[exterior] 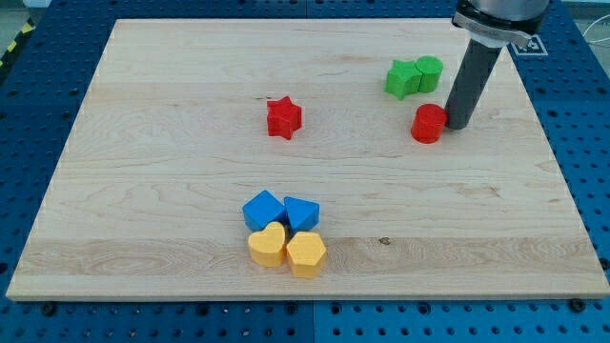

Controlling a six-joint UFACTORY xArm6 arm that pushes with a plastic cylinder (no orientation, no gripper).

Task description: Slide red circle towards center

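The red circle [429, 124] is a short red cylinder on the wooden board [172, 152], right of the board's middle. My tip [456, 125] is at the lower end of the dark rod, directly at the circle's right side, touching it or nearly so. The rod leans up toward the view's top right.
A red star [283, 117] lies left of the circle near the board's middle. A green star [403, 79] and a green circle [429, 72] sit together above the red circle. A blue cube [262, 210], blue block [301, 213], yellow heart [268, 245] and yellow hexagon [306, 253] cluster near the bottom.
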